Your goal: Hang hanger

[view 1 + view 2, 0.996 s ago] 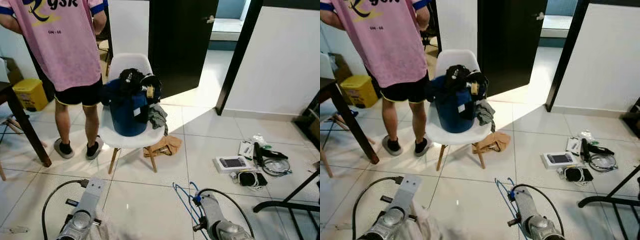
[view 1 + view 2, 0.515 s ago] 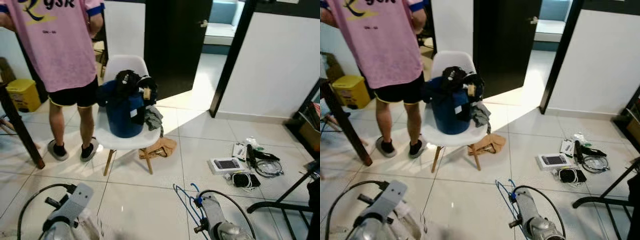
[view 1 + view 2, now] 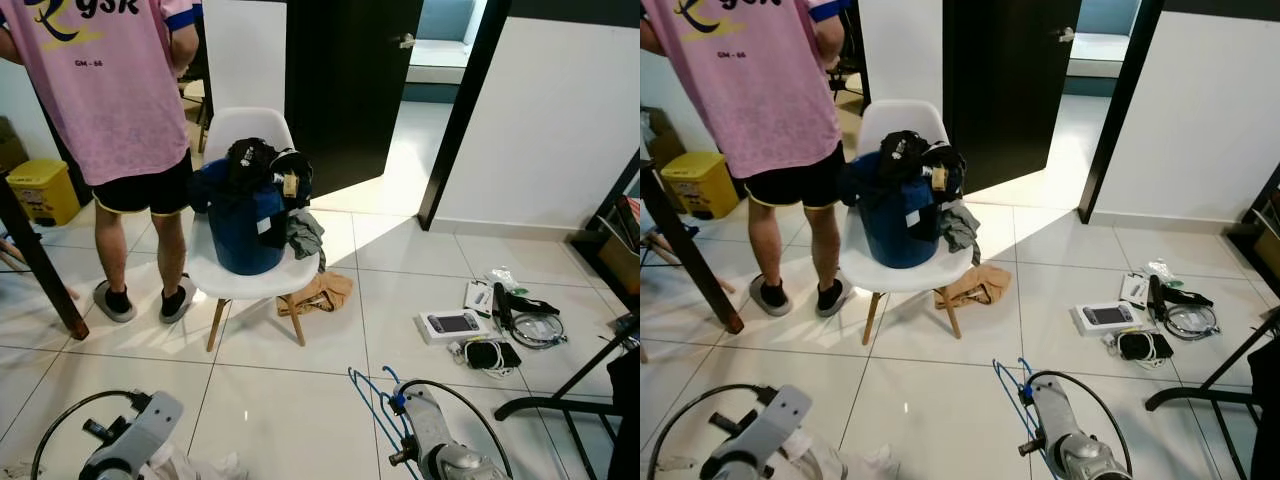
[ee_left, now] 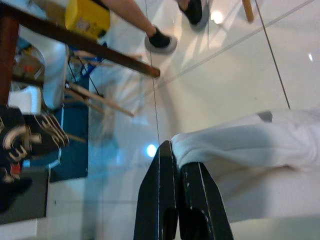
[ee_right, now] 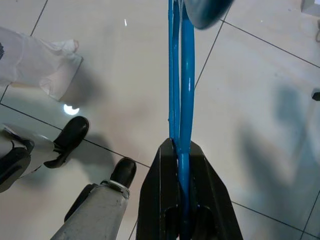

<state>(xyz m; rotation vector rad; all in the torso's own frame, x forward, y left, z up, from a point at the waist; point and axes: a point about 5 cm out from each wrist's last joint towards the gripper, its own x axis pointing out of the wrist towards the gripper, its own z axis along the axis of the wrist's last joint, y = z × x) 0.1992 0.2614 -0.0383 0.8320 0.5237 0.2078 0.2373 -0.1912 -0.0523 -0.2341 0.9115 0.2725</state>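
A blue wire hanger (image 5: pixel 181 75) sticks out forward from my right gripper (image 5: pixel 180 147), which is shut on it low at the bottom right of the eye views. The hanger (image 3: pixel 372 405) hangs well above the white floor tiles. My left gripper (image 4: pixel 176 150) is shut on the edge of a white garment (image 4: pixel 245 145). That garment (image 3: pixel 190 468) droops beside my left arm (image 3: pixel 135 445) at the bottom left.
A white chair (image 3: pixel 255 280) piled with a blue tub and dark clothes stands ahead. A person in a pink shirt (image 3: pixel 105 90) stands left of it. A dark table leg (image 3: pixel 40 265), a yellow bin (image 3: pixel 38 190), floor clutter (image 3: pixel 490 325) and a black rack base (image 3: pixel 565 405) lie around.
My left arm has shifted left and nearer the bottom edge, taking the white garment with it. The head view has swung slightly right. The right arm and hanger have kept their place.
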